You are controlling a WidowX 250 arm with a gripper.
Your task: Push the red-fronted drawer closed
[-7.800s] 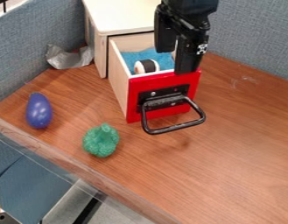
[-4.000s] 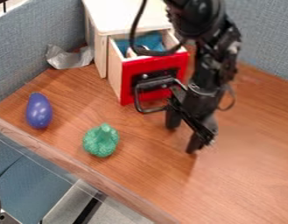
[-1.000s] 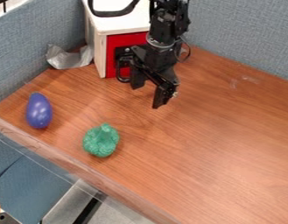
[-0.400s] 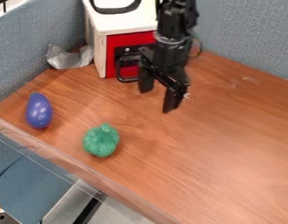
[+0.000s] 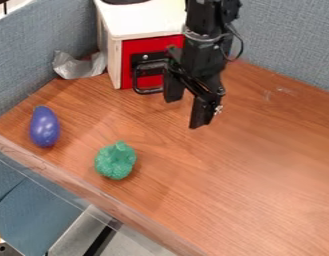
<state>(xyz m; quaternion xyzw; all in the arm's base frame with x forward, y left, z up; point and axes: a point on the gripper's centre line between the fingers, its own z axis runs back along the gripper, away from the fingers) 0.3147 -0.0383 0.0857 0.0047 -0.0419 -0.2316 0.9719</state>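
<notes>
Black gripper (image 5: 185, 113) beside red drawer (image 5: 152, 46) — drawer closed, fingers (image 5: 201, 114) parted, nothing between them — green toy broccoli (image 5: 115, 160) on table (image 5: 253, 175).

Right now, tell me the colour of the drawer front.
The drawer front is red, with a dark handle; the camera view shows it best.

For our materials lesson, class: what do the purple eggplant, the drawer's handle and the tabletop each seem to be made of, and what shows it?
Toy eggplant: probably smooth plastic; it has a glossy highlight.
Drawer handle: likely metal with a black finish, judging by its thin, bent bar.
Tabletop: wood or wood-look laminate, with brown grain and a soft sheen; which one is unclear.
</notes>
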